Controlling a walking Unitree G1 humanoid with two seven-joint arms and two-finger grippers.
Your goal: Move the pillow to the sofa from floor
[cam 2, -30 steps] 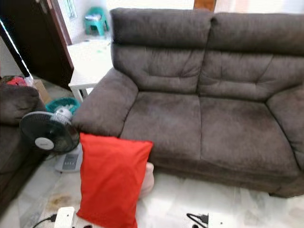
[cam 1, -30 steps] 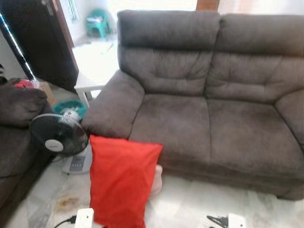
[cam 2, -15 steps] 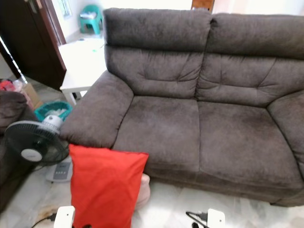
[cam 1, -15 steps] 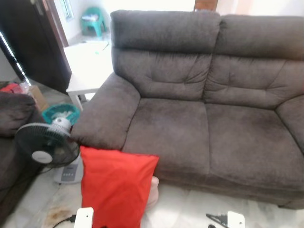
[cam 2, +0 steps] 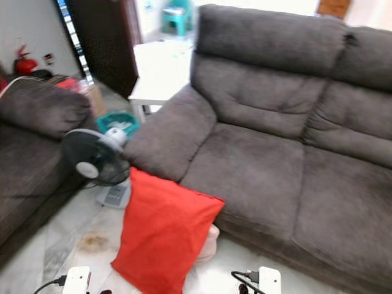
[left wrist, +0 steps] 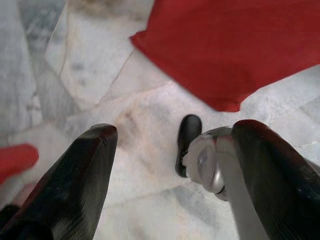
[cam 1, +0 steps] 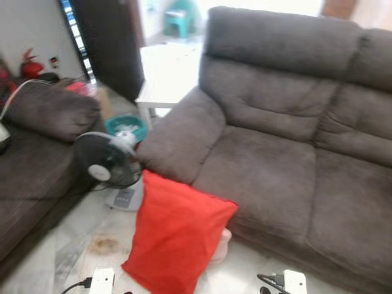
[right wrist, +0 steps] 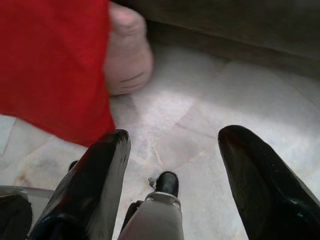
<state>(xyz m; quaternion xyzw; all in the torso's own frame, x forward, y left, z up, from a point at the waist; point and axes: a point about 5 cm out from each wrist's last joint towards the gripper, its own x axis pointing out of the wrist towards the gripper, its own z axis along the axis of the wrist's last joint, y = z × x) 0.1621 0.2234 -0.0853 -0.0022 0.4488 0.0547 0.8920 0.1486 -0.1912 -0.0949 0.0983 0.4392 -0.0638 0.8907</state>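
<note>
Leaning upright against the front of the sofa (cam 1: 288, 147), the red pillow (cam 1: 177, 236) stands with its lower edge on the marble floor (cam 1: 73, 245), just below the sofa's left armrest (cam 1: 177, 138). A pale pinkish object (right wrist: 127, 52) sits behind the pillow's lower corner, touching the sofa base; what it is cannot be told. At 10 o'clock from the pillow stands a black floor fan (cam 1: 110, 168) on a white base, with a teal basket (cam 1: 125, 125) behind it. A second dark sofa (cam 1: 37, 141) occupies the 9 o'clock side. A white counter (cam 1: 165, 70) stands at 12 o'clock beyond the armrest.

Left claw (left wrist: 170, 165) hangs low over the floor, fingers apart, holding nothing, the pillow's edge just ahead of it. Right claw (right wrist: 172, 170) hangs likewise, fingers apart and empty, near the pillow's corner and the pinkish object.
</note>
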